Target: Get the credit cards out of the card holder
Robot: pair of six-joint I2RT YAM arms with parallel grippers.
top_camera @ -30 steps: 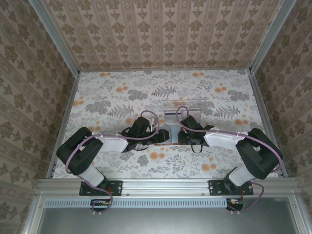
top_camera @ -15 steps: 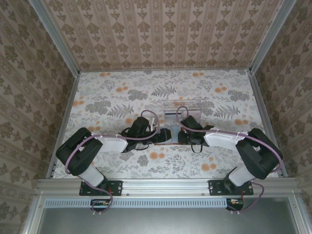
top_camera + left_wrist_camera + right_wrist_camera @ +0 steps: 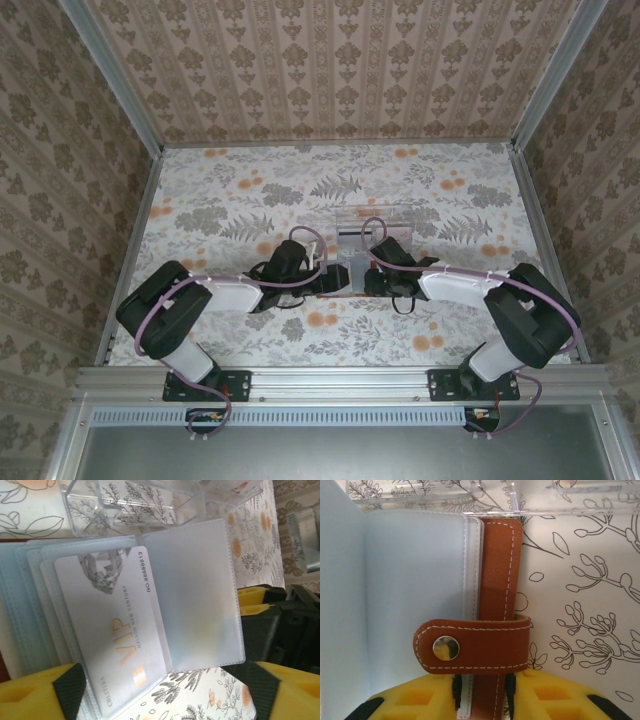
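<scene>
Card holder (image 3: 497, 570) lies open at the centre of the floral bench (image 3: 220, 200), between both arms and just below the clear tray (image 3: 365, 225). Right gripper (image 3: 481, 700) is part open over the holder's brown edge at the bottom of the right wrist view, with the snap strap (image 3: 470, 647) right above the yellow pads. Left gripper (image 3: 165, 697) is spread wide, gripping nothing, pads in the lower corners of the left wrist view. White VIP credit card (image 3: 112, 640) (gold lettering) sits tilted at centre-left, its right edge under a frosted sleeve (image 3: 200, 595).
</scene>
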